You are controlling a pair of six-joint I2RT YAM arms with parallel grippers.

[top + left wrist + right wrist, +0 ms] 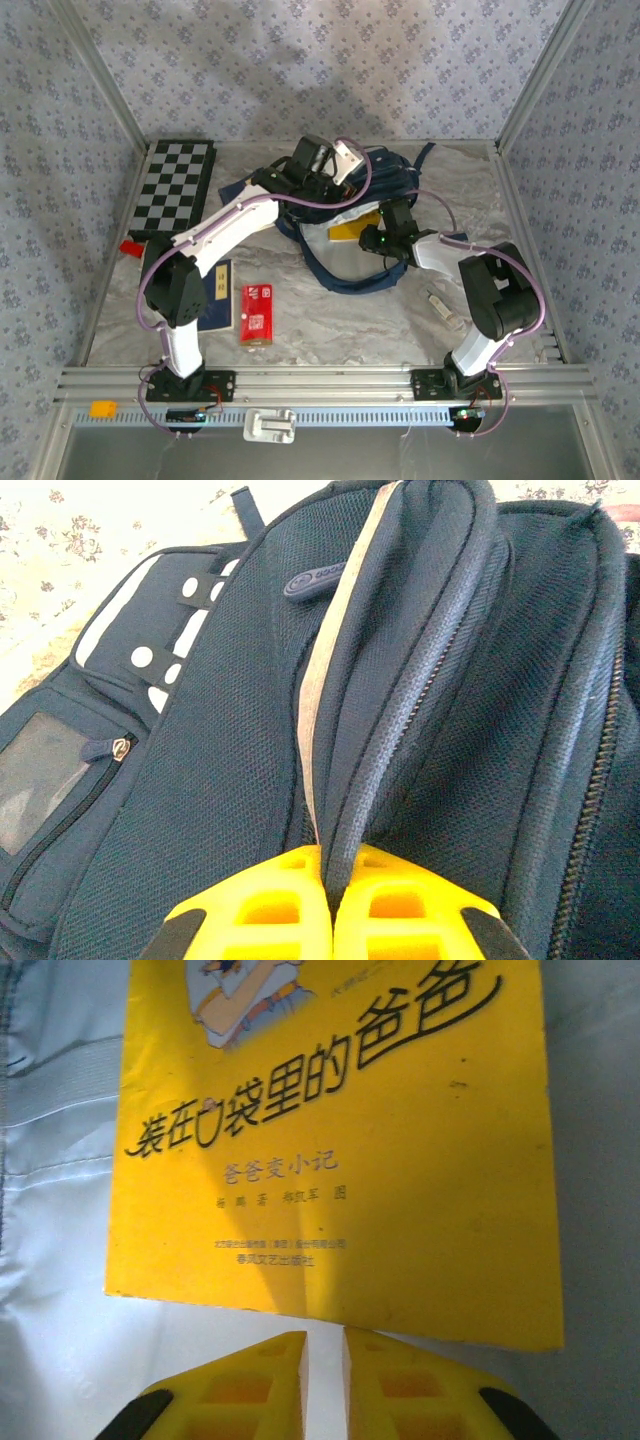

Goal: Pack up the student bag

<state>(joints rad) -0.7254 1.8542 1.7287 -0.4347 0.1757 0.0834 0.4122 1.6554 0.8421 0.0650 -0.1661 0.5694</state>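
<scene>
Where the grey marbled table (pixel 350 335) meets its metal frame rail (pixel 330 380), walls (pixel 300 70) papered in a pale blue flower print close it in on three sides. On it lie one student bag (pixel 395 178), at the back centre, and beside it one folded chessboard (pixel 178 185) at the back left, one small red thing (pixel 130 247) below the board, one blue booklet (pixel 217 295) and one red packet (pixel 257 313) near the left arm's base, and one small pale item (pixel 441 305) by the right arm, too small to name. One yellow book (pixel 340 1160) lies on the bag's pale lining. Both arms bend inward over the bag. The left gripper (pixel 328 855) is clamped on a raised fold of navy fabric along a zip edge. The right gripper (pixel 325 1338) points at the book's near edge, its fingers close with a narrow slit between; whether they pinch the lining cannot be told.
</scene>
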